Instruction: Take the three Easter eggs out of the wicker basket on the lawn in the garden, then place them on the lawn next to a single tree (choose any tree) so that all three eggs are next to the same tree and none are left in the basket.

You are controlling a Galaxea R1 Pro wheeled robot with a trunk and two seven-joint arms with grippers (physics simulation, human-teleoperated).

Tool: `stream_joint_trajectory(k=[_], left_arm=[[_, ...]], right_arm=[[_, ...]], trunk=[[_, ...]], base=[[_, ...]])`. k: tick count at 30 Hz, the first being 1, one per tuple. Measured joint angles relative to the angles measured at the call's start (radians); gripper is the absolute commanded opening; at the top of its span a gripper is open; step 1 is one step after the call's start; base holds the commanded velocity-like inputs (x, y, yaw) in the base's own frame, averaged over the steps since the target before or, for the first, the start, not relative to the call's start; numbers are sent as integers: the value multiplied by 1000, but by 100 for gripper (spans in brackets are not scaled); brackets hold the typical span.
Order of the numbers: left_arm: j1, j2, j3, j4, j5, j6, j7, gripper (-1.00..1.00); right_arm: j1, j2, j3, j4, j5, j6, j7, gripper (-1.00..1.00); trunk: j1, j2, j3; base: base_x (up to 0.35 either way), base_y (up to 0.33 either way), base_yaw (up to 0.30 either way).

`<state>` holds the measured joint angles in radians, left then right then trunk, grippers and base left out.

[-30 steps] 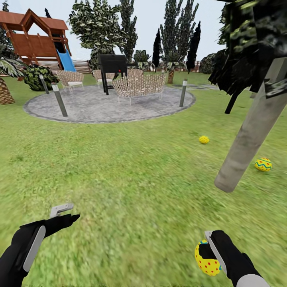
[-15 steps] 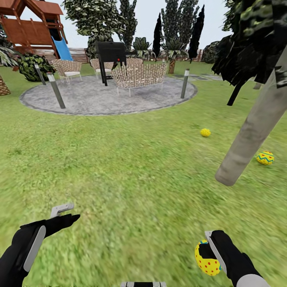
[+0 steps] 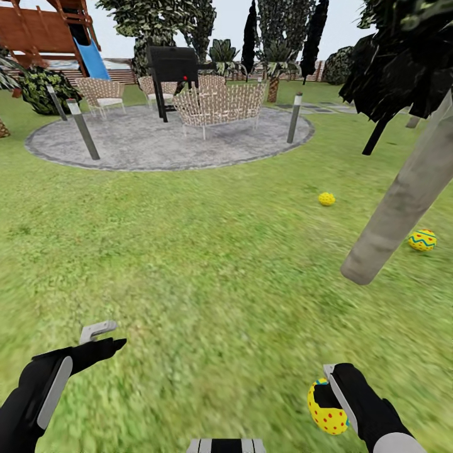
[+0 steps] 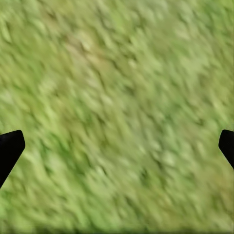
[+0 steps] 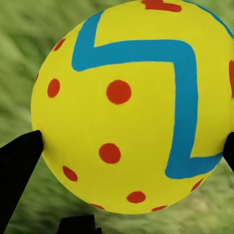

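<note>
A simulated residential garden. Mottled green lawn (image 3: 189, 251) fills the lower and middle frame. At upper left, a round grey paved patio (image 3: 163, 141) carries pale woven chairs (image 3: 217, 104), a black grill (image 3: 171, 66) and short grey post lights (image 3: 82, 129). A wooden play set with a blue slide (image 3: 91, 56) stands at the top left corner. Trees, dark cypresses (image 3: 250, 28) and a slatted fence (image 3: 119, 75) line the top edge; a pale tree trunk (image 3: 402, 198) rises at right.

We see a yellow egg (image 5: 131, 107) with red dots and a blue zigzag band. The lawn (image 3: 189, 251) is mottled green, the tree trunk (image 3: 402, 201) pale grey-brown
</note>
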<state>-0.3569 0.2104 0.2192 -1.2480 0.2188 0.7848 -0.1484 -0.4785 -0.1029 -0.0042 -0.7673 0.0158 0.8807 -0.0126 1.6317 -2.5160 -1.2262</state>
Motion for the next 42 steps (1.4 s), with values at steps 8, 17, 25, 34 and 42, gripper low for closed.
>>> stream_joint_trajectory(k=[8,17,25,34,42], left_arm=[[0,0,0,0,0,0,-1,100],[0,-1,0,2,0,0,-1,100],[0,-2,0,1,0,0,-1,100],[0,-2,0,0,0,0,-1,100],[0,-2,0,0,0,0,-2,100]], right_arm=[[0,0,0,0,0,0,0,-100],[0,0,0,0,0,0,0,-100],[0,0,0,0,0,0,0,-100],[0,0,0,0,0,0,0,-100],[0,-1,-1,-2,0,0,0,-100]], trunk=[[-1,0,0],[-1,0,0],[0,0,-4],[5,-2,-39],[8,-4,-70]], base=[[119,0,0],[336,0,0],[134,0,0],[0,0,0],[0,0,0]])
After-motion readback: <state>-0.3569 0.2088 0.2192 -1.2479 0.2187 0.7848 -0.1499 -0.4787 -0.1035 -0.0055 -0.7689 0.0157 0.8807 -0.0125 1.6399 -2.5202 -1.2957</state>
